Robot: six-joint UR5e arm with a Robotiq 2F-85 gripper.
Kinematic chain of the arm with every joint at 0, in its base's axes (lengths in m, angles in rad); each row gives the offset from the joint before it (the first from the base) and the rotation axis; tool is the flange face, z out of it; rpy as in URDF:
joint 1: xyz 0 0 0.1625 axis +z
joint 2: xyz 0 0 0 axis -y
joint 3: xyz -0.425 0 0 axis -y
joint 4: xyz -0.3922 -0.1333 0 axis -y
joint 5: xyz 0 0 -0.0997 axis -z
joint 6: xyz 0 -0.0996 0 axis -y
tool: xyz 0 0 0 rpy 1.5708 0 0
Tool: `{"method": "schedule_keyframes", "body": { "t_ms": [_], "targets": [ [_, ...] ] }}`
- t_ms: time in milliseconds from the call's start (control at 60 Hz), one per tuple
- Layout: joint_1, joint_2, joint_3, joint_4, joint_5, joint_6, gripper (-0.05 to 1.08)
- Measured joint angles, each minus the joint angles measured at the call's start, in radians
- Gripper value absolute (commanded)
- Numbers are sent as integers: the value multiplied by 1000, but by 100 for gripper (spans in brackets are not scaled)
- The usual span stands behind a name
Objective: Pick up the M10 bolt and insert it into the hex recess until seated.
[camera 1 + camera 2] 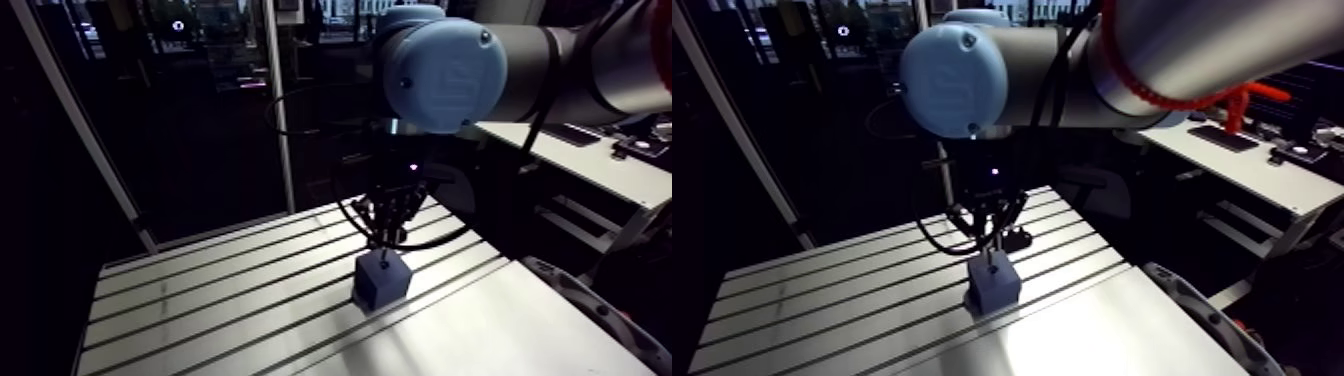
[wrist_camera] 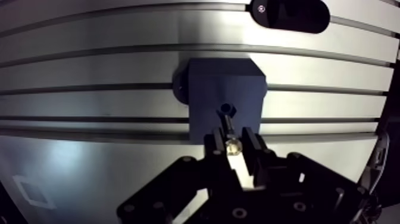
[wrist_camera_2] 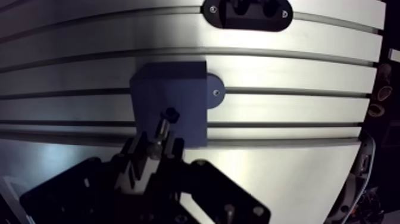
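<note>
Our jaws are clamped tight around the bolt [image 2: 230, 132], its tip pointing at the hex hole [image 2: 226, 109] in the dark block [image 2: 220, 83] on the counter [image 2: 89, 71]; we can't tell if it's started in. We reckon we're at the insert step: next wants a straight, lined-up push down.

The worktop [image 2: 107, 77] is bare aluminium, smooth and brushed, and it shines where the light falls on it. The block [image 2: 220, 83] is dark blue and matt, like plastic. The bolt [image 2: 229, 128] is metal: its shank looks dark, its head bright and shiny. The fingers [image 2: 213, 147] are black and matt. The joint cap [image 1: 445, 75] is smooth light-blue plastic with a soft sheen.
</note>
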Motion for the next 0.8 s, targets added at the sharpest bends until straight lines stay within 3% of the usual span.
{"method": "schedule_keyframes", "body": {
  "t_ms": [800],
  "targets": [
    [0,3,9,-20,0,1,104]
  ]
}}
